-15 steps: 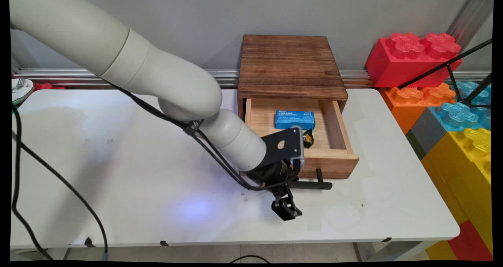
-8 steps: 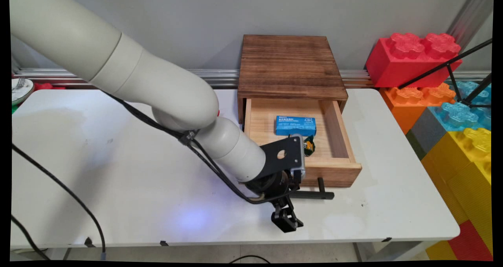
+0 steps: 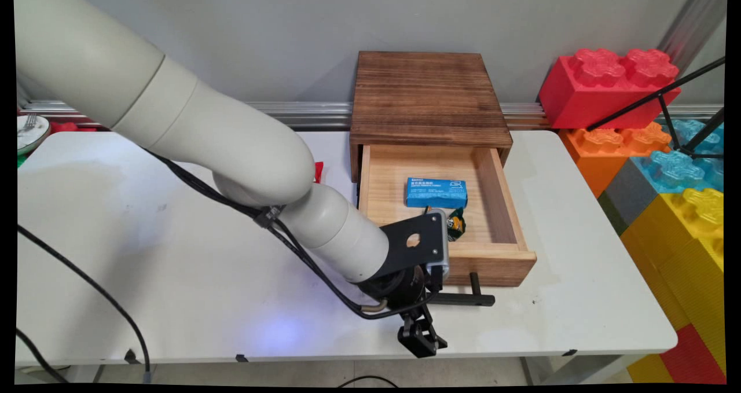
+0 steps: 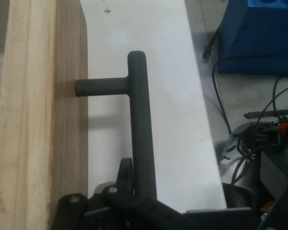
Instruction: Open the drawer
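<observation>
A wooden cabinet (image 3: 425, 92) stands at the back of the table with its drawer (image 3: 492, 265) pulled out toward the near edge. My gripper (image 3: 438, 296) is shut on the left end of the drawer's black bar handle (image 3: 466, 299). In the hand view the handle (image 4: 139, 124) runs up from between my gripper's (image 4: 141, 194) fingers, beside the drawer front (image 4: 69, 120). Inside the drawer lie a blue box (image 3: 436, 192) and a small green and orange wrapped sweet (image 3: 455, 224), which the hand's black bracket partly hides.
Large toy blocks (image 3: 608, 86) in red, orange, blue and yellow are stacked at the table's right side. A small red thing (image 3: 318, 172) peeks out behind the arm. A bowl with a fork (image 3: 29, 129) sits at the far left. Black cables (image 3: 87, 271) hang across the table's left.
The gripper has moved toward the table's near edge with the handle in it, and the drawer has slid further out of the cabinet.
</observation>
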`<state>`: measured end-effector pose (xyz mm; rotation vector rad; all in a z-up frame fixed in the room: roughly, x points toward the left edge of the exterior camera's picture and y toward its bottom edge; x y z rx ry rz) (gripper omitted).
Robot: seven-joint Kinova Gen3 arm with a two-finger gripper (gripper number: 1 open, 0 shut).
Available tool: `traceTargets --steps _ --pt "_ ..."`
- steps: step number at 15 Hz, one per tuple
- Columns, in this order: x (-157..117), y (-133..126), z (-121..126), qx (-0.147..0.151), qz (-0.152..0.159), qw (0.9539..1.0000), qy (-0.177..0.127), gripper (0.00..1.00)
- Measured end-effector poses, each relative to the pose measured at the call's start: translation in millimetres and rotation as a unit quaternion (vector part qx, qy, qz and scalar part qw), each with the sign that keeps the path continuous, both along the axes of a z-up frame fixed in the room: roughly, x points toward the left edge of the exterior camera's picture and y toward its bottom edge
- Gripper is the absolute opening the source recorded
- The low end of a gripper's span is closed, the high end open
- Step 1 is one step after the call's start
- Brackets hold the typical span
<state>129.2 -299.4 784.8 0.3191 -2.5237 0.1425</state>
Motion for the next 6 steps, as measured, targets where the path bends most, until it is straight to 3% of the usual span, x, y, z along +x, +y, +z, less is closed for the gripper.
traceTargets --steps 6 --pt "-0.8 12.7 1.3 0.0 -0.003 1.0 0.003 1.0"
